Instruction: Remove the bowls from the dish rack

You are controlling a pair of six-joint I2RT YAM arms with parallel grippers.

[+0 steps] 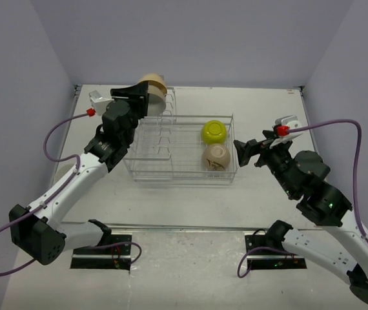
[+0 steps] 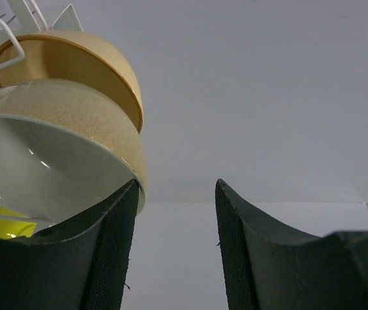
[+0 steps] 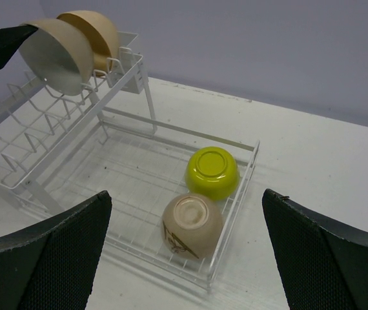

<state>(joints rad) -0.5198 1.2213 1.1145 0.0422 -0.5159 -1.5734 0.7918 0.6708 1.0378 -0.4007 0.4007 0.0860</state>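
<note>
The white wire dish rack stands mid-table. In its basket a yellow-green bowl and a tan bowl with a dark drawing lie upside down. Two tan bowls stand on edge in the raised slots at the back left. My left gripper is open at the nearer of them, a speckled bowl; its left finger lies against the rim and grey inside, and the gap holds nothing. My right gripper is open and empty, right of the rack, higher than both basket bowls.
Grey walls close in the table on the left, back and right. The upright slot dividers fill the rack's left half. Purple cables loop from both arms. A metal strip crosses the table in front of the arm bases.
</note>
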